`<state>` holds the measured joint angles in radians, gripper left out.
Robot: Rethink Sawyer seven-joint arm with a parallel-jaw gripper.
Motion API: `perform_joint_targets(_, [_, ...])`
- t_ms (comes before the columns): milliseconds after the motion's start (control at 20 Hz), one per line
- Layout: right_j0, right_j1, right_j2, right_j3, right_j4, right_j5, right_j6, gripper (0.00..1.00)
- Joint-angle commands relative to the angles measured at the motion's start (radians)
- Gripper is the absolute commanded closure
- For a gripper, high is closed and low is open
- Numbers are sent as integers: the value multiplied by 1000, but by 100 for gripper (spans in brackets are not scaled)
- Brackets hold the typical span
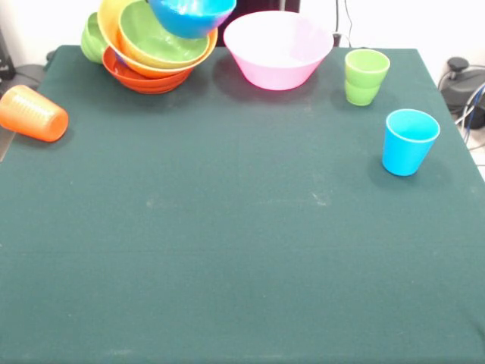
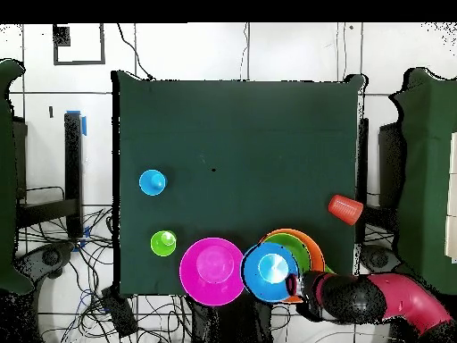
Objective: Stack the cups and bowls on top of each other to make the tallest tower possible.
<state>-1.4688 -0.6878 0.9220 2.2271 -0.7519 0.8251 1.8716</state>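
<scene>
A leaning tower of bowls [image 1: 151, 53] stands at the table's far left in the front view: a red-orange bowl [image 1: 144, 80] at the bottom, then a large orange bowl [image 1: 114, 23] and a lime green bowl [image 1: 155, 38], with a blue bowl [image 1: 189, 15] held above them. A small green bowl [image 1: 92, 38] sits behind it. The pink bowl [image 1: 276, 49] stands alone beside it. The lime green cup [image 1: 365, 76] and light blue cup [image 1: 409, 142] stand upright at the right. The orange cup [image 1: 34, 114] lies on its side at the left edge. My gripper [image 2: 294, 288] is at the blue bowl's [image 2: 270, 270] rim. The small dark blue bowl is hidden.
The red and black arm [image 2: 384, 299] reaches in low from the robot's side toward the pile. Cables [image 2: 152, 308] lie off the table's edge. The table [image 1: 227, 250] has a dark green cloth.
</scene>
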Motion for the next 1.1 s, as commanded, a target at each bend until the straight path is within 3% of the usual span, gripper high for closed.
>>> perform_joint_targets(50, [34,29,-46,-31,-55,-6,-128,0])
perform_joint_targets(550, [44,45,-61,-38,-49,-4,-105,0])
perform_joint_targets(750, [80,39,-73,-37,-69,-33,-55,0])
perform_joint_targets(900, [155,-32,-90,-3,-126,-101,63,0])
perform_joint_targets(1100, [359,-89,-183,9,-215,-182,310,0])
